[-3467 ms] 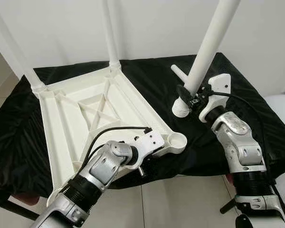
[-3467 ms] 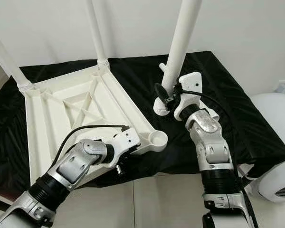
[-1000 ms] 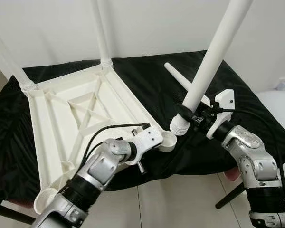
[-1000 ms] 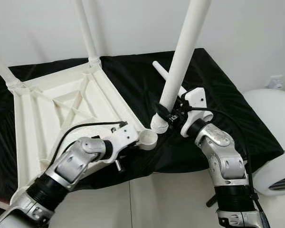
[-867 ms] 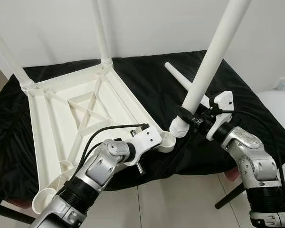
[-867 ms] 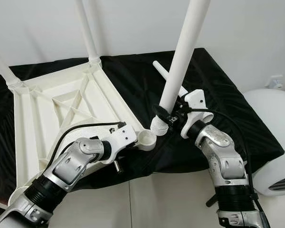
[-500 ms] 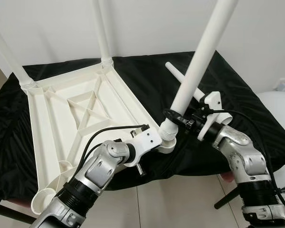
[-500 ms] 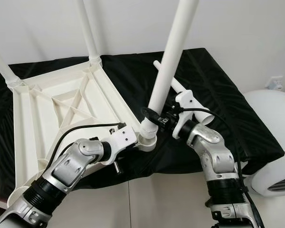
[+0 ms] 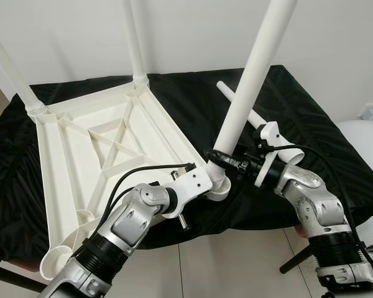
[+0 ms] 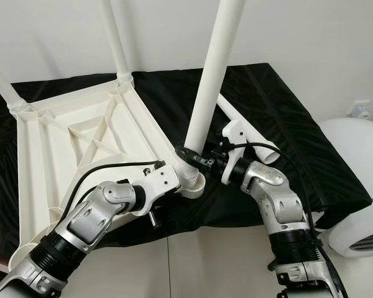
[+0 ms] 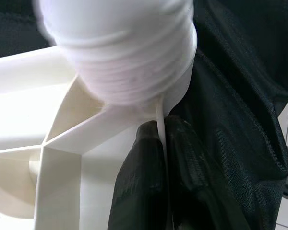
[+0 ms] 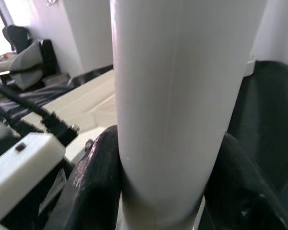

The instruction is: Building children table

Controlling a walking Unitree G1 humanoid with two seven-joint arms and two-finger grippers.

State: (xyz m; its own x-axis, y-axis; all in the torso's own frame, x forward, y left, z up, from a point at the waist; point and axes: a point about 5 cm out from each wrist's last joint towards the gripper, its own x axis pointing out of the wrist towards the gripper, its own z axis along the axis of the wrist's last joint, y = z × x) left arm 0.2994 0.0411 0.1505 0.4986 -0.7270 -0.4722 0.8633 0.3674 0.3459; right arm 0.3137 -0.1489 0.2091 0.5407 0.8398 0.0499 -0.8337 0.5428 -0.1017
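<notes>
Since three and a half seconds ago, my right gripper [image 9: 222, 162] has carried the white table leg [image 9: 247, 82] from over the black cloth across to the near corner socket [image 9: 219, 184] of the upturned table frame [image 9: 105, 162], and the leg's ribbed end now sits at that socket, against its rim; how deep it has gone I cannot tell.

Largest before me is the black cloth [image 9: 323, 149] covering the tabletop that carries everything. On it, to the left of my right gripper, lies the white table frame, underside up, its ribs forming a cross in the middle. Two legs already stand in its far corners: the far left leg [image 9: 6, 65] and the far right leg [image 9: 133, 40].

My right gripper's two black fingers [image 12: 98, 182] are clamped on either side of the leg just above its ribbed end, and the leg rises from them tilted toward the right. Just beyond that gripper a spare leg [image 9: 252, 115] lies flat on the cloth.

My left gripper [image 11: 165, 167] is directly beside the socket, at the frame's near edge. Its black fingers are nearly together, pinching the thin wall of the frame just under the socket, with the leg's blurred ribbed end [image 11: 125, 52] right above them.
</notes>
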